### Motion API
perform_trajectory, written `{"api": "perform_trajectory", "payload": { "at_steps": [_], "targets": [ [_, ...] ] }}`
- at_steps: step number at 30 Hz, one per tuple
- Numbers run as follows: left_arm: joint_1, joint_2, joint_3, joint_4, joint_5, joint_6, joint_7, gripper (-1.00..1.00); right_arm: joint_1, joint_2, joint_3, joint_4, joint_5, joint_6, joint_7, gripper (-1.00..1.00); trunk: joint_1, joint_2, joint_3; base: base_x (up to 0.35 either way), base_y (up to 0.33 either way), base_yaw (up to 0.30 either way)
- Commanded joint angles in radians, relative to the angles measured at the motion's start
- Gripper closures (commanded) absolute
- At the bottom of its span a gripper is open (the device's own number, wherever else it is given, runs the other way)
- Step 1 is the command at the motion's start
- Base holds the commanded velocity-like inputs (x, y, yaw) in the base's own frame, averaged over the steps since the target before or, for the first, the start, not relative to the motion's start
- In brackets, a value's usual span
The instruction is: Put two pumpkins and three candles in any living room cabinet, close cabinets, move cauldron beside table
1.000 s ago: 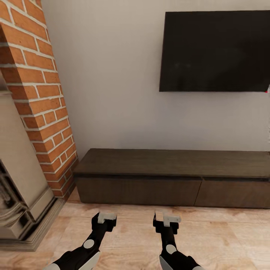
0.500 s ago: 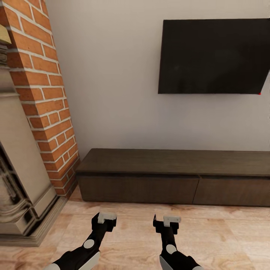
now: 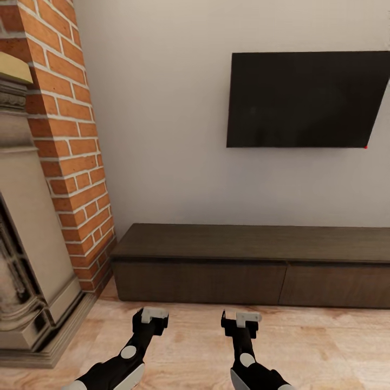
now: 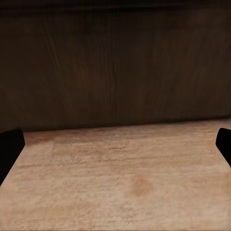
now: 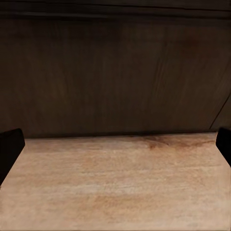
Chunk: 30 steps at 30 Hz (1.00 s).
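Observation:
The long, low dark brown cabinet point(image 3: 249, 265) stands against the wall ahead with its flat drawer fronts shut. Both arms are held low over the wooden floor just in front of it. My left gripper point(image 3: 153, 314) is open and holds nothing; in the left wrist view its dark fingertips point(image 4: 10, 148) sit far apart, facing the cabinet front point(image 4: 115, 67). My right gripper point(image 3: 242, 317) is also open and holds nothing, and it faces the cabinet front point(image 5: 115, 72) where a seam between two drawers shows. The pumpkins, candles and cauldron are out of view.
A red brick chimney point(image 3: 70, 135) and an ornate fireplace surround point(image 3: 27, 260) stand close on the left. A black TV point(image 3: 303, 100) hangs on the wall above the cabinet. Light wooden floor point(image 3: 325, 346) stretches to the right.
The whole picture has shifted down and slightly right, so the camera has moved: the TV and cabinet sit lower and more of the fireplace shows. Both arms keep the same pose.

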State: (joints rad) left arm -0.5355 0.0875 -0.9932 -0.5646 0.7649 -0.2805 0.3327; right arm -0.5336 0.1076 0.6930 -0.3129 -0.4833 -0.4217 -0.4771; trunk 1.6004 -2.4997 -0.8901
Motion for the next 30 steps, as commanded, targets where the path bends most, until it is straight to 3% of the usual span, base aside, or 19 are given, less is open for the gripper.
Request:
{"api": "perform_trajectory", "payload": {
  "at_steps": [1, 10, 30],
  "targets": [
    [-0.001, 0.001, -0.008, -0.001, 0.008, -0.004, 0.008, -1.0, -0.001, 0.0, 0.008, 0.001, -0.009, -0.004, -0.005, -1.0, -0.002, 0.003, 0.003, 0.0, 0.0, 0.0],
    [-0.001, 0.001, -0.008, -0.002, 0.011, 0.01, 0.008, -1.0, -0.001, 0.0, 0.008, 0.001, -0.01, -0.003, -0.005, -1.0, -0.037, 0.066, 0.031, 0.0, 0.0, 0.0],
    [-0.001, 0.008, 0.004, -0.009, 0.022, 0.149, 0.012, -1.0, -0.001, -0.001, 0.0, 0.002, -0.013, -0.002, -0.011, -1.0, -0.114, 0.206, 0.093, 0.0, 0.0, 0.0]
  ]
}}
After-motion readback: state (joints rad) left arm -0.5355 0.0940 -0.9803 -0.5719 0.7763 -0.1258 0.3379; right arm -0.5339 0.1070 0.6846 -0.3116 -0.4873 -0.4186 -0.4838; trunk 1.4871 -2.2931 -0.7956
